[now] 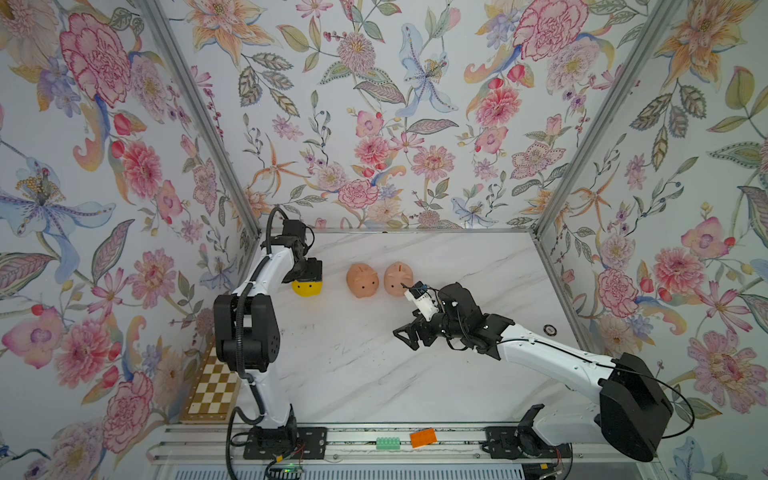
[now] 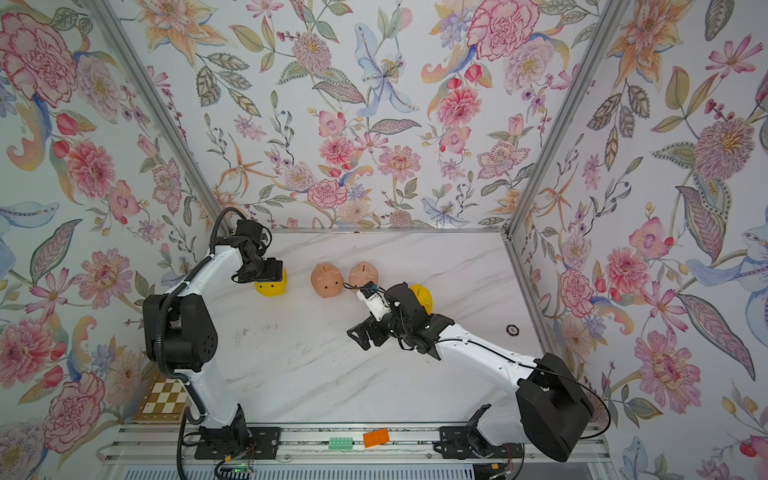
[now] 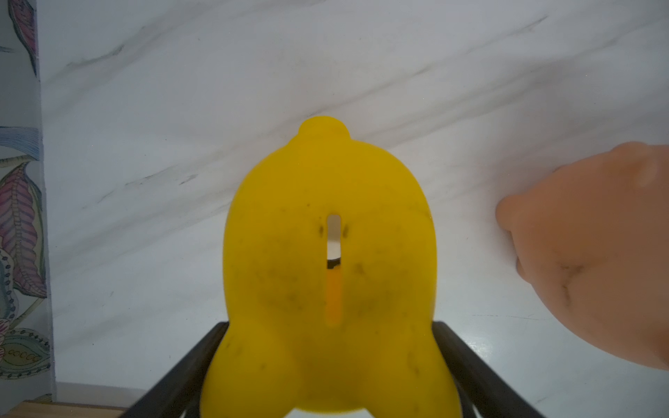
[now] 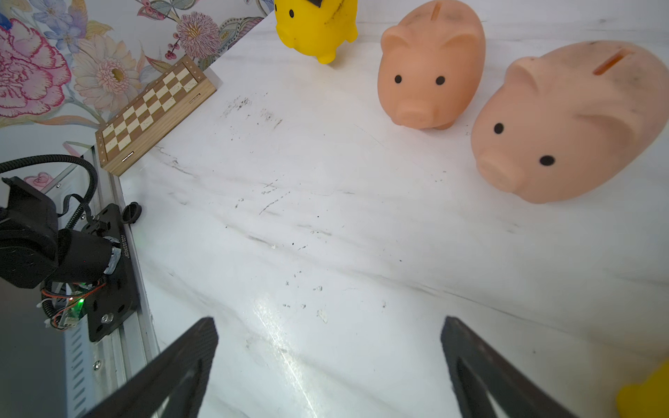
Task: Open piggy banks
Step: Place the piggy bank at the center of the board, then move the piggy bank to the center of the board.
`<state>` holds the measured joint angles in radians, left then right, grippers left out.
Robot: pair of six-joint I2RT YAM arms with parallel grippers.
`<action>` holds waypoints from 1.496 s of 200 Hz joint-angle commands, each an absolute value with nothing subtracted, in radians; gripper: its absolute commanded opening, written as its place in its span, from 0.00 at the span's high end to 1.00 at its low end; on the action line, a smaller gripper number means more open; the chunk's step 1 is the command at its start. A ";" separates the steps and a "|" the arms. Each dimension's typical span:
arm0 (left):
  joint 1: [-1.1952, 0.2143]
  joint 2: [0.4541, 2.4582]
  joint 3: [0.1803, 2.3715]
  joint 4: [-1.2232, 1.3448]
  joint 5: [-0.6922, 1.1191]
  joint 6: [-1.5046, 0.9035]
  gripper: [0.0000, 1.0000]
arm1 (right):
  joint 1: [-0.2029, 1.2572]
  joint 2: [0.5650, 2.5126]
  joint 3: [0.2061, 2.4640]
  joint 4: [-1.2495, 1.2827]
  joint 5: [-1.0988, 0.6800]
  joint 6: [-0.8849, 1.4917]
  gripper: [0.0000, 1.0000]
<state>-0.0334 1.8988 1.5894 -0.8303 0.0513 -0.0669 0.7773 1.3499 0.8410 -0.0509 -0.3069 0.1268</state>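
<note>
Four piggy banks show. A yellow piggy bank stands at the far left of the marble table, and my left gripper is shut on its sides from above, coin slot facing the wrist camera. Two peach-pink piggy banks stand side by side at mid-table, snouts toward the front. Another yellow piggy bank is partly hidden behind my right arm. My right gripper hangs open and empty over bare table in front of the pink pair.
A small dark round disc lies near the right wall. A folded chessboard leans at the front left corner. A green brick and an orange brick rest on the front rail. Flowered walls enclose the table.
</note>
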 commanded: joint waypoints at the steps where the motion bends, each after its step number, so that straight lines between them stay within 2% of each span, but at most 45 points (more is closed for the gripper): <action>1: -0.037 1.909 1.612 -0.850 0.064 -0.048 0.33 | 0.771 1.333 0.833 -0.081 -0.328 0.103 0.01; 21: -0.038 1.912 1.608 -0.854 0.066 -0.048 0.28 | 0.771 1.333 0.832 -0.083 -0.335 0.101 0.01; 75: -0.038 1.898 1.588 -0.849 0.087 -0.054 0.05 | 0.775 1.327 0.835 -0.091 -0.350 0.103 0.01; 93: -0.038 1.882 1.571 -0.841 0.095 -0.055 0.01 | 0.782 1.323 0.837 -0.098 -0.350 0.103 0.01; 134: -0.038 1.804 1.517 -0.861 0.063 -0.079 0.01 | 0.805 1.321 0.841 -0.115 -0.336 0.107 0.01; 235: -0.092 1.221 1.059 -0.900 0.078 -0.257 0.01 | 0.829 1.404 0.940 -0.135 -0.367 0.109 0.01; 299: -0.104 0.939 0.942 -0.834 0.157 -0.346 0.01 | 0.825 1.512 1.126 -0.258 -0.105 0.181 0.01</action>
